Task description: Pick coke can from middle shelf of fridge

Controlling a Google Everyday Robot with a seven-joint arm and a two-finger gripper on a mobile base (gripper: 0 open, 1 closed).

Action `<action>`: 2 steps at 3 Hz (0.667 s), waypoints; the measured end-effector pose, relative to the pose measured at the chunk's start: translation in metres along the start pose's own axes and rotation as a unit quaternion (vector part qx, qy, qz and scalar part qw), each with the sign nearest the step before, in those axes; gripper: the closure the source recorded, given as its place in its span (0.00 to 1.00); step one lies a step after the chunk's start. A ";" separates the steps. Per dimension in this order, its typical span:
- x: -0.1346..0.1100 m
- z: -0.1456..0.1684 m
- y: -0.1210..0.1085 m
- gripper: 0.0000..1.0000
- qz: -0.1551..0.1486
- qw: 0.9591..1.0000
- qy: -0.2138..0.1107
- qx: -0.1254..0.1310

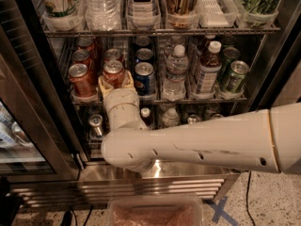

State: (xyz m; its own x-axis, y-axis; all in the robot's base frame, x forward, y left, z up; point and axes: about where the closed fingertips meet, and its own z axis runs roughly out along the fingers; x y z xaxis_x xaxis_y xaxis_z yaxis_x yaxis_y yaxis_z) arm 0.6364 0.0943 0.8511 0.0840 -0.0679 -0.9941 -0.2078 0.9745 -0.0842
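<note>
The pincer (115, 83) at coke can (114, 71) (lower half hidden); grip impossible to tell.

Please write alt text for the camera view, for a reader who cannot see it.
The robot's tool is at the front coke can on the middle shelf of the fridge, its white arm entering from the picture's right. Other cans and bottles stand beside it.

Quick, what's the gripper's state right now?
Gripper: at the coke can on the middle shelf; open or closed cannot be told.
</note>
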 end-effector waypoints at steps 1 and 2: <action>-0.015 -0.005 -0.003 1.00 0.020 1.000 -0.010 0.002; -0.024 -0.013 -0.008 1.00 0.032 0.999 -0.012 0.005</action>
State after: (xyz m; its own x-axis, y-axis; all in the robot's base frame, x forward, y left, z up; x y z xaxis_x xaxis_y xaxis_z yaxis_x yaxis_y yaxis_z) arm 0.6237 0.0850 0.8748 0.0938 -0.0002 -0.9956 -0.2033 0.9789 -0.0193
